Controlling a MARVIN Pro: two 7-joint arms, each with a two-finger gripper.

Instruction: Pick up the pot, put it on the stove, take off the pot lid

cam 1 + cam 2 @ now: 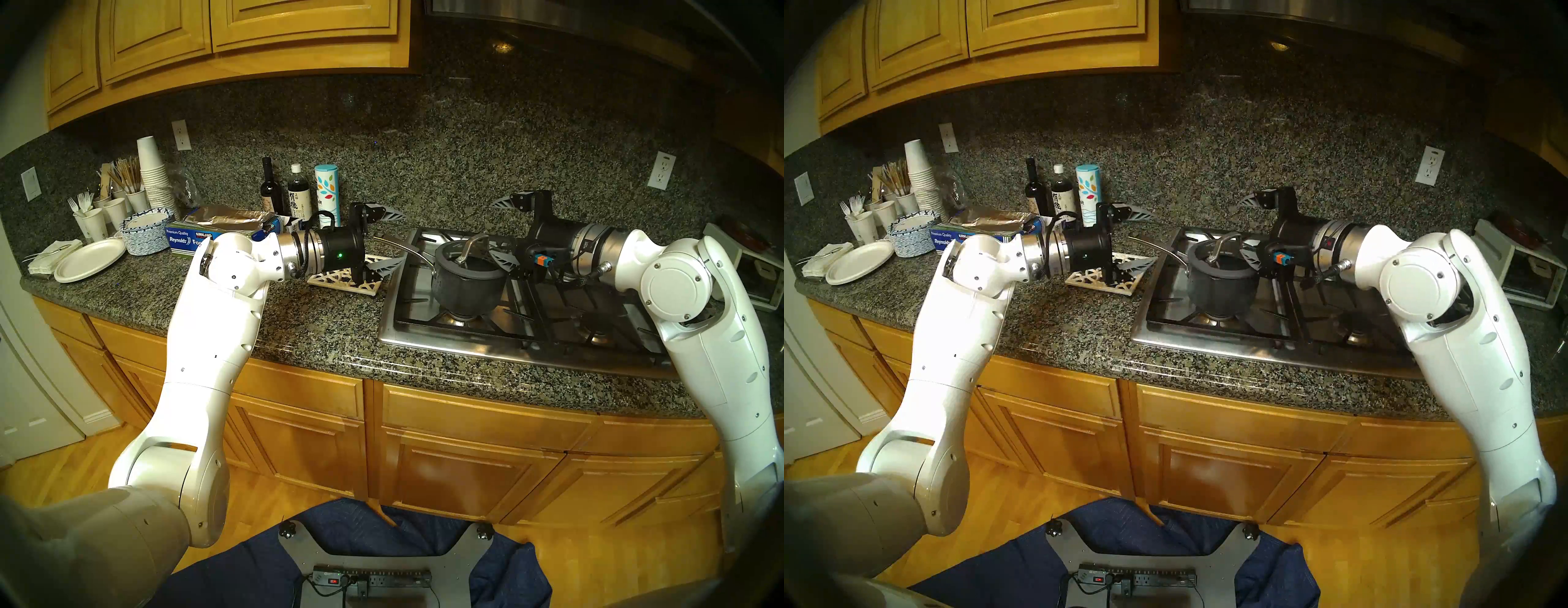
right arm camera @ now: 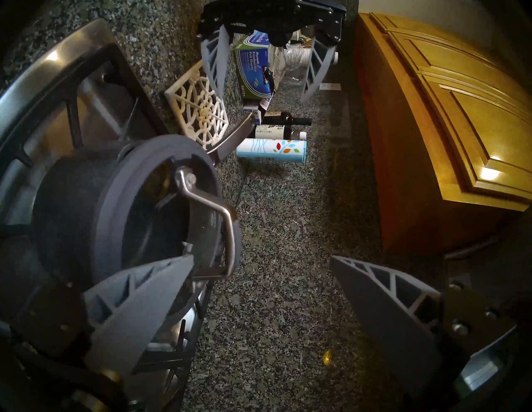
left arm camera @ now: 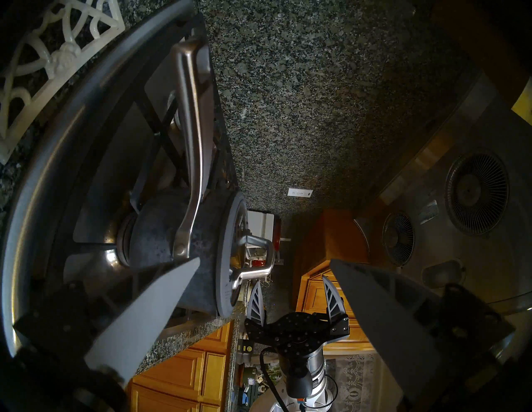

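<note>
Pot (image 1: 466, 284) sits on stove (image 1: 424, 335) front-left burner, lid (image 1: 471, 261) on top, long handle pointing toward trivet (image 1: 343, 283) on countertop (image 1: 297, 322). Left pincer (image 1: 384, 240) spread wide, empty, just beside pot handle. Right pincer (image 1: 505, 233) spread too, empty, near lid loop. Foil box (image 1: 193, 240) w/ "Reynolds", "Premium Quality", "KIRKLAND" further left.

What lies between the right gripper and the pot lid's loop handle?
Nothing: in the right wrist view the open right gripper faces the pot lid with only air between.
</note>
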